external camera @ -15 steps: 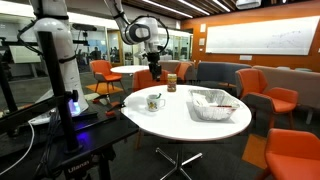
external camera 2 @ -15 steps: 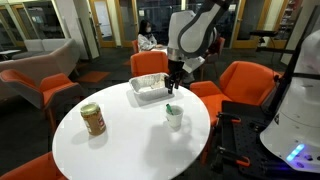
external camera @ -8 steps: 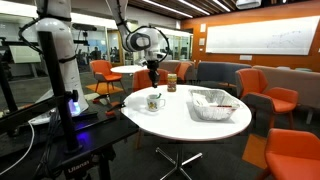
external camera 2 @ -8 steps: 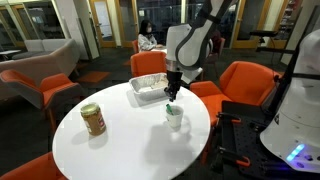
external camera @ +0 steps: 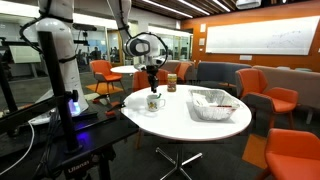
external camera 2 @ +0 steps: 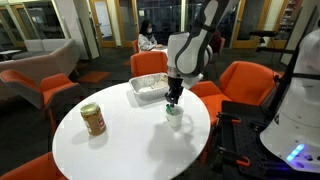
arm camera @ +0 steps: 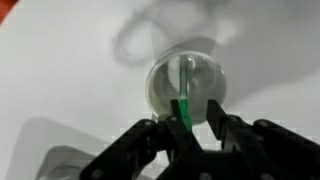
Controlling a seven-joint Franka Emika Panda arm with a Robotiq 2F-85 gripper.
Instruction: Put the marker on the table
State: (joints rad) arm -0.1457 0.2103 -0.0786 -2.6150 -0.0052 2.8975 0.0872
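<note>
A white cup [arm camera: 188,85] stands on the large white round table [external camera 2: 120,145], with a green marker [arm camera: 186,105] upright inside it. In the wrist view my gripper [arm camera: 190,115] is directly above the cup, its jaws open on either side of the marker's top; the marker is close to one finger, with a gap to the other. In both exterior views the gripper [external camera: 152,88] [external camera 2: 173,100] hangs just over the cup [external camera: 154,101] [external camera 2: 175,117], near the table's edge on the robot's side.
A brown tin [external camera 2: 93,119] [external camera: 171,82] and a foil tray [external camera 2: 150,90] [external camera: 212,104] stand on the table. Orange chairs [external camera 2: 245,80] ring it. The robot's black stand [external camera 2: 250,130] is right beside the table.
The gripper has moved down and slightly across, ending right over the cup. The cup, tin and tray have not moved.
</note>
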